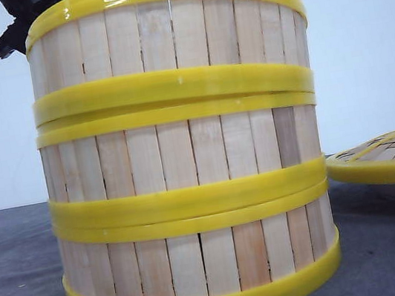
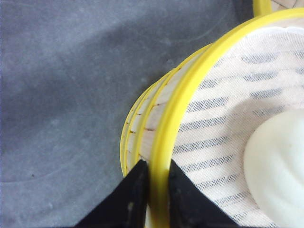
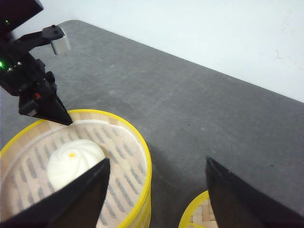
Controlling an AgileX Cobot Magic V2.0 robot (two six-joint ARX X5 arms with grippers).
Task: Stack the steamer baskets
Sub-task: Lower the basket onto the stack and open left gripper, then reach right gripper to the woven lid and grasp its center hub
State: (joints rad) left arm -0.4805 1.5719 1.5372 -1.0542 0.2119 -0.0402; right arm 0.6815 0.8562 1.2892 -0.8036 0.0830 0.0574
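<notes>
- The steamer baskets (image 1: pixel 183 150) stood stacked three high, close to the front camera at centre-left, rims nearly flush.
- A white bun (image 3: pixel 73 161) lay in the top basket (image 3: pixel 76 166), so it probably carried some loose weight.
- Slatted walls looked light and stiff; the smooth yellow rim (image 2: pixel 190 90) seemed slippery yet the soundest hold.
- The left gripper (image 2: pixel 154 190) pinched that rim at the far-left edge.
- The right gripper (image 3: pixel 156 190) hung spread wide, empty.
- The woven lid (image 1: pixel 390 155) lay to the right.
</notes>
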